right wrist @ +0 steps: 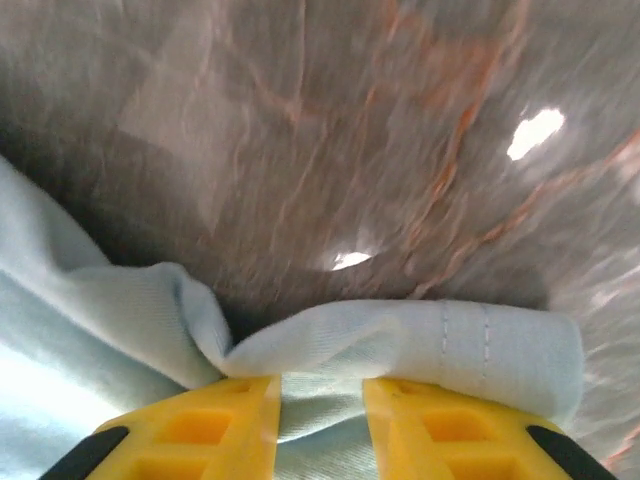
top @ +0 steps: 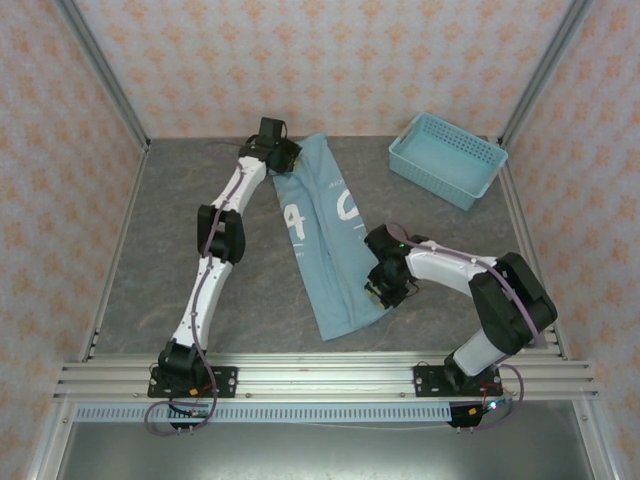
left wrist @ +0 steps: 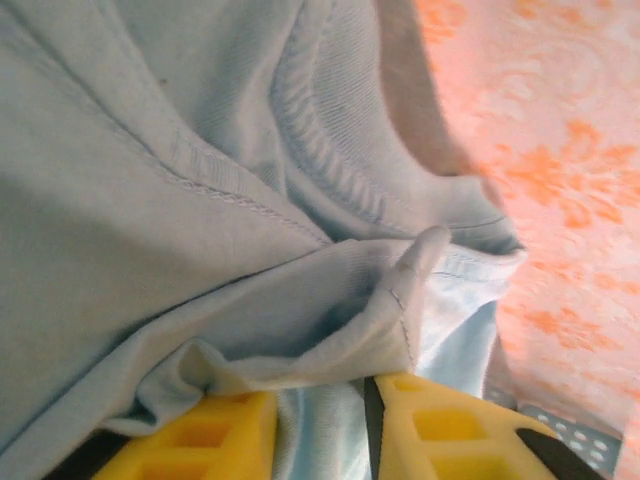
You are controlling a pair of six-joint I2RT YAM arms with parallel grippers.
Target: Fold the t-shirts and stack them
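- Lying as one long, narrow strip folded lengthwise, the light blue t-shirt (top: 325, 235) slants from the middle of the table's (top: 165, 220) far edge toward the middle of its near edge. White lettering faces up.
- In the top view, the left gripper (top: 283, 165) sits on the shirt's far end, close to the far edge. Open grey tabletop spreads from there to the left edge.
- The left wrist view adds detail: the ribbed collar (left wrist: 330, 140) and a stitched seam bunch above the yellow fingers (left wrist: 215, 435). These are partly open and opening, with a fold of cloth loose between them. The patterned wall (left wrist: 560, 150) stands just behind.
- Further right in the top view, the right gripper (top: 383, 290) meets the shirt's right-hand edge near its lower end.
- The right wrist view shows a double-stitched hem (right wrist: 465, 345) rolled over that gripper's (right wrist: 320, 395) partly open, opening fingers (right wrist: 215, 425), cloth loose between them. Marbled tabletop (right wrist: 300, 130) lies open beyond.
- A perforated light blue basket (top: 447, 158) sits in the far right corner, well apart from the shirt, with bare surface between.
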